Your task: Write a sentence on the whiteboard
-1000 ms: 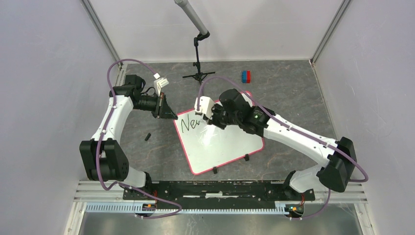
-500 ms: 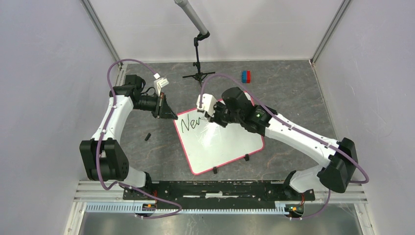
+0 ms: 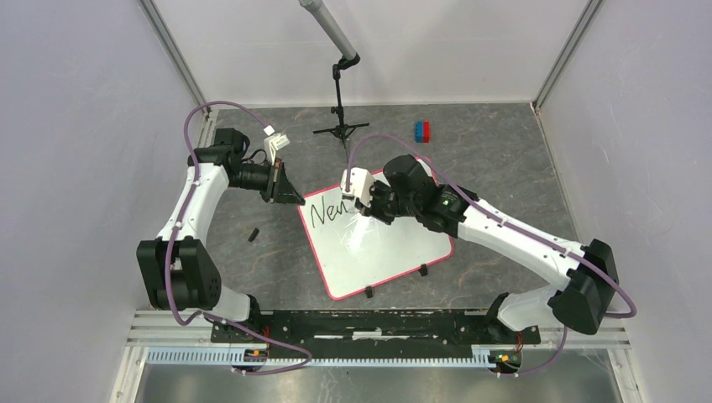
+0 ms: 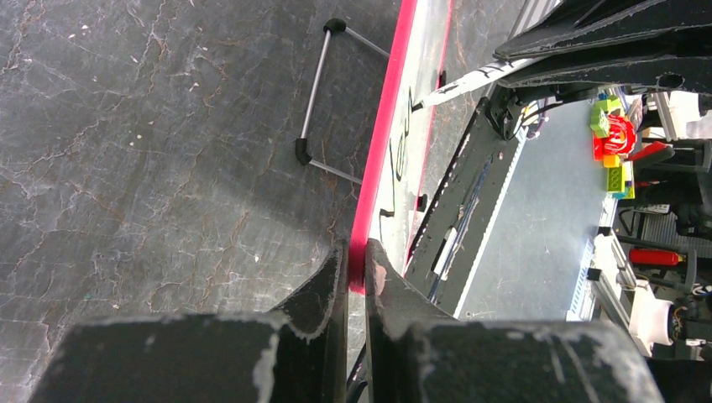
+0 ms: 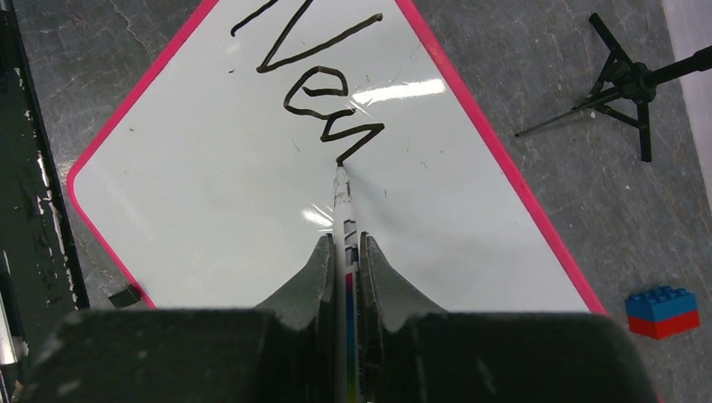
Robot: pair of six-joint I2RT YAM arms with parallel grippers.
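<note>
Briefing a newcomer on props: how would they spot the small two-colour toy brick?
Start at the large white pink-rimmed whiteboard on the grey marbled table. Beyond its far corner, near the back wall, sits a small plastic brick. It alone is blue and red, right of the black tripod stand.

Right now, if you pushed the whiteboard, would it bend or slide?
Probably stiff: the whiteboard is propped up at a slant, its pink rim straight. It likely slides easily on the table, maybe why the left tool pinches its edge.
</note>
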